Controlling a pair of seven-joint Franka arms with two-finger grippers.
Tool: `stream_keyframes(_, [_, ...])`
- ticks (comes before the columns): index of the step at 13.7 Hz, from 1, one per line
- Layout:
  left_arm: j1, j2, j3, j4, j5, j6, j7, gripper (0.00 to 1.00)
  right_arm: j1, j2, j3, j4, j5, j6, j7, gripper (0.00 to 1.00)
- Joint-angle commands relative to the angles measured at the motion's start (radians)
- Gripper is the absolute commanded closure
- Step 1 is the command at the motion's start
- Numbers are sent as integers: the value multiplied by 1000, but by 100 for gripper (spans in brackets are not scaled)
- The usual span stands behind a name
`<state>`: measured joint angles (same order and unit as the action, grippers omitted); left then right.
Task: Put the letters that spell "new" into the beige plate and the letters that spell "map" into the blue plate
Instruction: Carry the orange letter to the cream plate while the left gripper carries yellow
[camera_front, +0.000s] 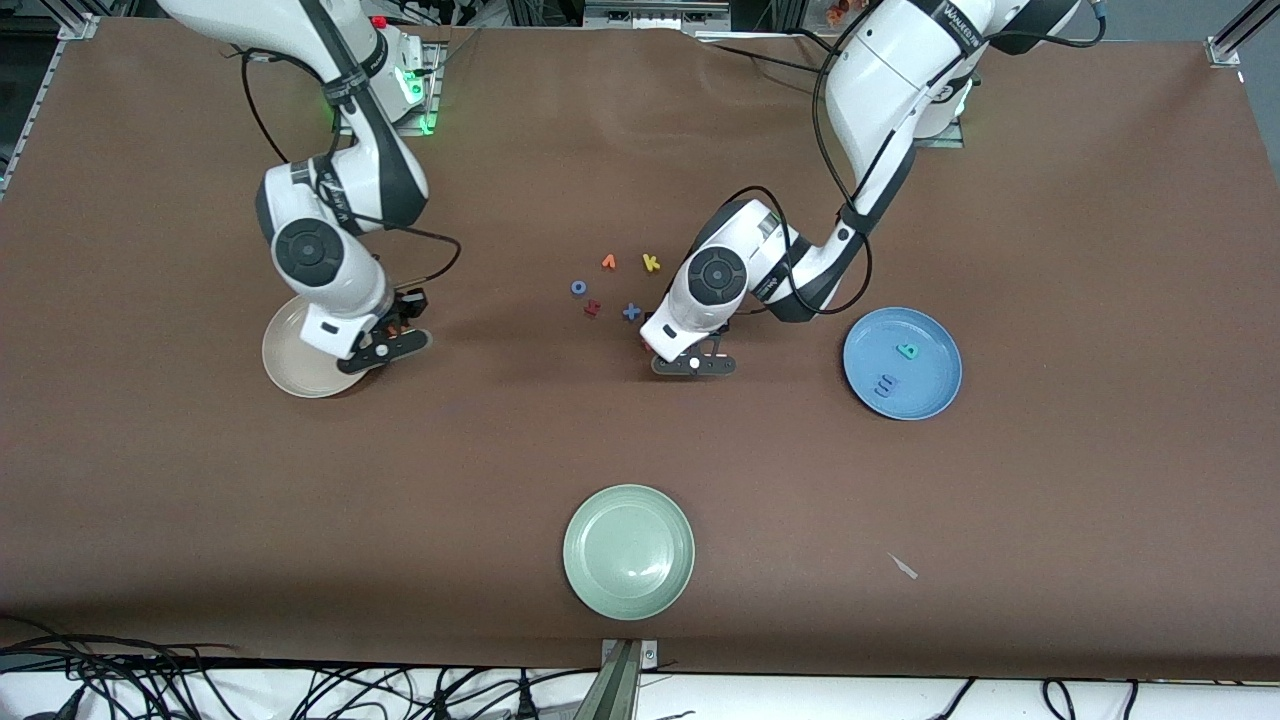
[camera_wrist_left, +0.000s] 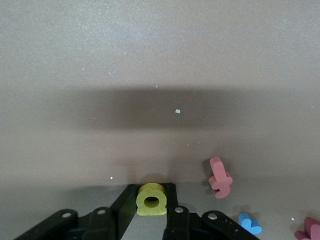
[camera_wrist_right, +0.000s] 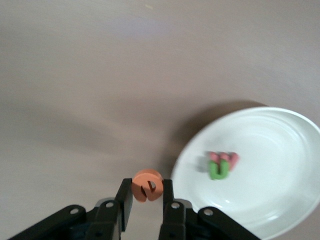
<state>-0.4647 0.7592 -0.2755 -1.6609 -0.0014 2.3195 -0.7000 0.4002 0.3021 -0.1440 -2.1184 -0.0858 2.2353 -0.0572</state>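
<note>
My left gripper (camera_front: 693, 363) is down at the table's middle, and in the left wrist view (camera_wrist_left: 151, 194) it is shut on the yellow p (camera_wrist_left: 151, 199). The blue plate (camera_front: 935, 345), toward the left arm's end, holds the teal a (camera_front: 907, 350) and the blue m (camera_front: 885, 384). My right gripper (camera_front: 385, 347) hangs over the beige plate's (camera_front: 290, 365) rim. In the right wrist view (camera_wrist_right: 146, 186) it is shut on the orange e (camera_wrist_right: 148, 185) beside the beige plate (camera_wrist_right: 280, 210). The green n (camera_wrist_right: 219, 170) and pink w (camera_wrist_right: 223, 158) lie in that plate.
Loose letters lie just farther from the front camera than my left gripper: orange v (camera_front: 608, 262), yellow k (camera_front: 651, 262), blue o (camera_front: 578, 287), red f (camera_front: 592, 308), blue x (camera_front: 631, 312). A pale green plate (camera_front: 628, 550) sits near the front edge.
</note>
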Motion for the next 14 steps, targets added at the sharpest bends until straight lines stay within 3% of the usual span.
stream_keyframes(1, [-25, 19, 10, -28, 18, 15, -29, 76, -24, 8, -23, 9, 5, -10, -24, 81])
stream_keyframes(3, [-15, 9, 10, -36, 18, 2, -29, 85, -87, 54, -22, 43, -2, -8, -62, 80])
stream_keyframes(6, [17, -41, 10, -13, 18, -92, -21, 87, -148, 100, -22, 81, 3, -5, -136, 77])
stream_keyframes(7, [38, -63, 10, -7, 18, -129, -16, 87, -149, 101, -22, 81, 8, -5, -133, 54])
stream_keyframes(8, [69, -78, 10, -5, 20, -162, -4, 88, -149, 101, -22, 81, 11, -6, -118, 8])
stream_keyframes(9, [92, -98, 10, -5, 20, -196, 17, 88, -147, 100, -22, 84, 11, -11, -119, 0])
stream_keyframes(11, [139, -133, 15, -7, 20, -258, 80, 88, -146, 95, -17, 113, 11, -48, -125, 0])
stream_keyframes(14, [228, -170, 12, -7, 136, -353, 174, 89, -129, 94, 4, 243, 35, -265, -116, 0])
